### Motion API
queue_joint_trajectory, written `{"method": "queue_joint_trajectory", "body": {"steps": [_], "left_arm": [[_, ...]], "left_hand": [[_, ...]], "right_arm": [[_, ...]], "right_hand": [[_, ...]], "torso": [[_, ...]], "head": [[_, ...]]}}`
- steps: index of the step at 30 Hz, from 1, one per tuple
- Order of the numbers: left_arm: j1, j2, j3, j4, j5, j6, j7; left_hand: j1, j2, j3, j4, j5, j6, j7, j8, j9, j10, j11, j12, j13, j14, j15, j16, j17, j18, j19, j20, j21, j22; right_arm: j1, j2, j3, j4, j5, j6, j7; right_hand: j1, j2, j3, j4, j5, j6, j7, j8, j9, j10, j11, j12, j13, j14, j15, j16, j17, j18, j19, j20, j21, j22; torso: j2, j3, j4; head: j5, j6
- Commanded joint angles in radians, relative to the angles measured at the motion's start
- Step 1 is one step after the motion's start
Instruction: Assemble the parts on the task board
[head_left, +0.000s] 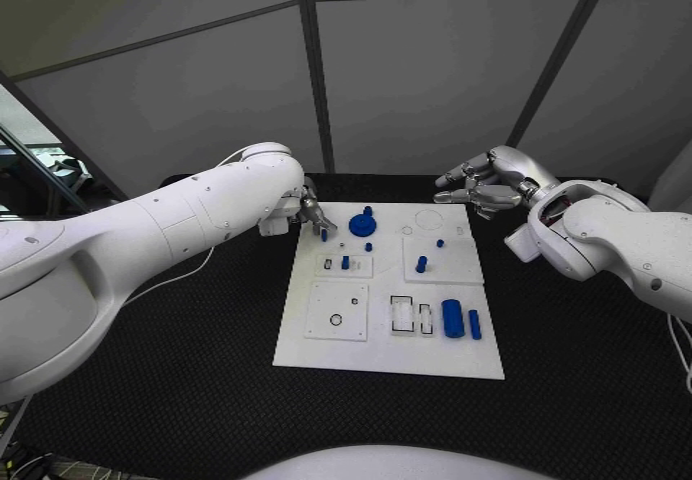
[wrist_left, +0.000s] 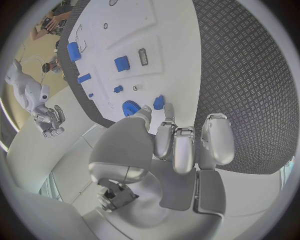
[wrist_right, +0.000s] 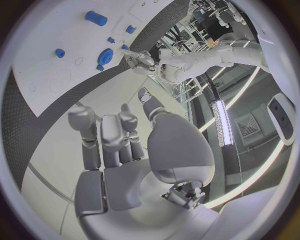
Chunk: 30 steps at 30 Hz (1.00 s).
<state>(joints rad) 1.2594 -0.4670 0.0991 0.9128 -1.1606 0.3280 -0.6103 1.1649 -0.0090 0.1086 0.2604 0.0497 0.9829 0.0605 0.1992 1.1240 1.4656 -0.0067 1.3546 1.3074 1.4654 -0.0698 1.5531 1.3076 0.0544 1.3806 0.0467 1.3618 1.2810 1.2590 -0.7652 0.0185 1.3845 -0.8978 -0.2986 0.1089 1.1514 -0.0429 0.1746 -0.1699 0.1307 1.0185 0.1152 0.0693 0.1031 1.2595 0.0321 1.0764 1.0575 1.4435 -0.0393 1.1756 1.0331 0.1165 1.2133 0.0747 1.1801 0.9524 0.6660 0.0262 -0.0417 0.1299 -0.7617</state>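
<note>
The task board (head_left: 387, 350) lies mid-table. The gear (head_left: 362, 224) sits near its far left corner; two cylinders (head_left: 453, 318) lie toward its near right corner.

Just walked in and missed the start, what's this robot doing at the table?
It is assembling small blue parts on the white task board. The left hand is at the board's far left corner, fingertips by a small blue piece next to the blue gear. The right hand hovers open off the far right corner, holding nothing. Two blue cylinders lie near the right edge.
</note>
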Motion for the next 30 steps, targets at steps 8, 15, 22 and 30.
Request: {"method": "queue_joint_trajectory", "body": {"steps": [8, 15, 22, 30], "left_arm": [[0.001, -0.001, 0.000, 0.002, -0.007, 0.028, 0.013], [0.001, -0.001, 0.000, 0.001, -0.007, 0.030, 0.015], [0.001, 0.000, 0.000, -0.003, -0.007, 0.023, 0.029], [0.002, -0.002, 0.000, -0.008, 0.040, -0.016, 0.063]], "left_hand": [[0.018, 0.008, -0.006, -0.006, 0.001, 0.009, 0.002, -0.002, -0.003, 0.020, 0.002, 0.002, 0.205, 0.101, 0.006, 0.005, 0.254, 0.018, 0.000, 0.002, -0.001, 0.001], [0.053, 0.033, 0.000, -0.032, 0.001, 0.012, -0.001, 0.000, -0.007, 0.020, -0.001, 0.003, 0.206, 0.102, 0.004, 0.006, 0.255, 0.018, 0.000, 0.001, -0.001, 0.003], [0.104, 0.074, 0.020, -0.075, 0.001, 0.009, -0.006, 0.000, -0.011, 0.018, -0.006, 0.002, 0.205, 0.102, 0.001, 0.005, 0.254, 0.018, 0.001, -0.002, -0.001, 0.006], [0.195, 0.111, 0.094, -0.190, 0.133, -0.010, -0.004, -0.005, -0.017, 0.015, -0.006, -0.004, 0.203, 0.101, 0.000, 0.005, 0.254, 0.017, 0.001, -0.005, -0.002, 0.011]], "right_arm": [[0.002, 0.004, 0.001, -0.001, -0.001, 0.007, 0.007], [0.002, 0.004, 0.001, -0.002, -0.001, 0.008, 0.007], [0.002, 0.005, 0.001, -0.002, -0.001, 0.008, 0.007], [0.002, 0.005, 0.001, -0.002, -0.001, 0.007, 0.004]], "right_hand": [[-0.003, 0.006, 0.001, -0.003, 0.007, -0.007, -0.002, -0.005, 0.001, 0.003, -0.001, -0.001, 0.000, 0.009, -0.002, -0.005, 0.004, 0.009, 0.004, -0.002, -0.004, 0.003], [-0.003, 0.006, 0.001, -0.003, 0.007, -0.007, -0.002, -0.005, 0.001, 0.003, -0.001, -0.001, 0.000, 0.009, -0.002, -0.005, 0.004, 0.009, 0.004, -0.002, -0.004, 0.003], [-0.003, 0.006, 0.001, -0.003, 0.007, -0.007, -0.002, -0.005, 0.001, 0.003, -0.001, -0.001, 0.000, 0.009, -0.002, -0.005, 0.004, 0.009, 0.004, -0.002, -0.004, 0.003], [-0.003, 0.007, 0.002, -0.003, 0.007, -0.007, -0.002, -0.005, 0.001, 0.003, -0.001, -0.001, -0.001, 0.009, -0.002, -0.007, 0.003, 0.009, 0.004, -0.002, -0.005, 0.002]], "torso": [[0.000, -0.0001, -0.0001], [0.000, 0.0003, -0.0001], [0.000, 0.0001, -0.0004], [0.000, 0.0003, -0.0002]], "head": [[0.002, 0.000], [0.003, 0.000], [0.003, -0.002], [0.005, -0.002]]}}
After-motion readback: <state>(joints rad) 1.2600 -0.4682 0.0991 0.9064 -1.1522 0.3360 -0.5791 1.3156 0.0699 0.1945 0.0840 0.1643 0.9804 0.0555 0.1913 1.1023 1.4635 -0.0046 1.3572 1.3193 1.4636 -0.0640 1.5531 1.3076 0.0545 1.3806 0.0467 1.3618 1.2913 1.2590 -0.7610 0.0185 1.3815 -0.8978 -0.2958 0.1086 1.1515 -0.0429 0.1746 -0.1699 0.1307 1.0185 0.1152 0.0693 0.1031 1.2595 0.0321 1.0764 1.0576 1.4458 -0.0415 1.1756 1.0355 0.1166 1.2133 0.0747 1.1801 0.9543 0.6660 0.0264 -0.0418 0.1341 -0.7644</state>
